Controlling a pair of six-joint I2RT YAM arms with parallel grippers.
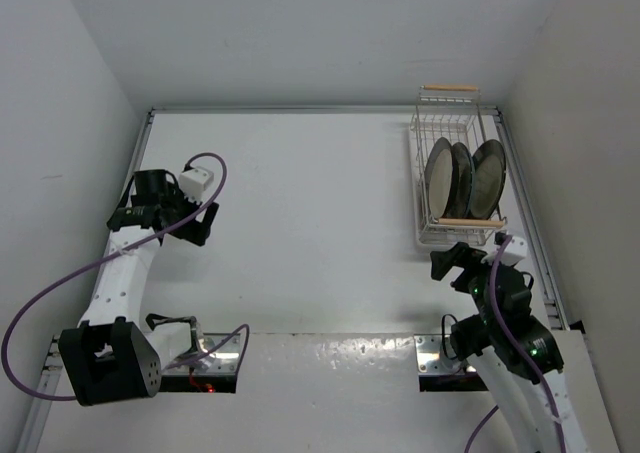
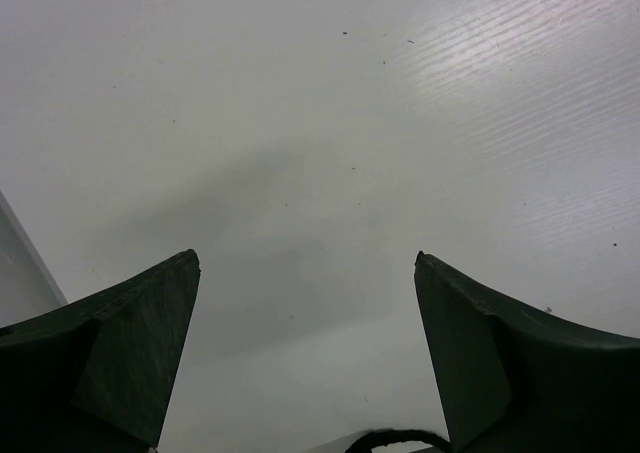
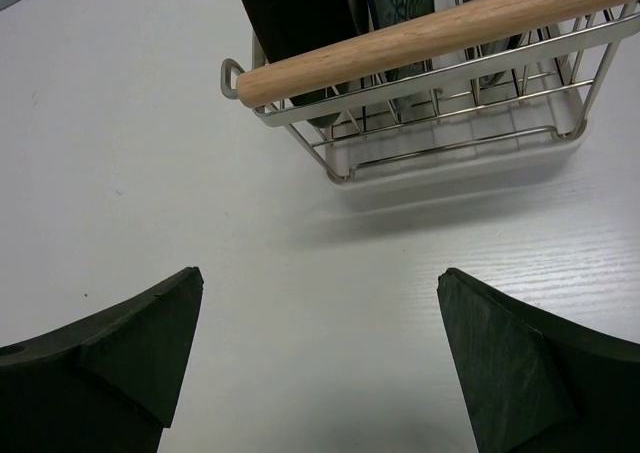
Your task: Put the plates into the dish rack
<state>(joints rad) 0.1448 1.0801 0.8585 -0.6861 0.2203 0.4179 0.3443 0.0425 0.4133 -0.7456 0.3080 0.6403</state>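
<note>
The white wire dish rack [image 1: 430,235] stands at the back right of the table, with a wooden handle bar at each short end. Three plates stand on edge in it: one on the left [image 1: 437,178], one in the middle [image 1: 462,178] and one on the right [image 1: 488,178]. In the right wrist view the rack [image 3: 450,143] and its near wooden handle [image 3: 420,35] fill the top, with plate edges [image 3: 290,13] behind the handle. My right gripper [image 1: 447,263] is open and empty just in front of the rack. My left gripper [image 1: 135,205] is open and empty at the far left over bare table.
White walls enclose the table on the left, back and right. A raised rail [image 1: 530,223] runs along the table's right edge beside the rack. A purple cable [image 1: 210,188] loops off the left arm.
</note>
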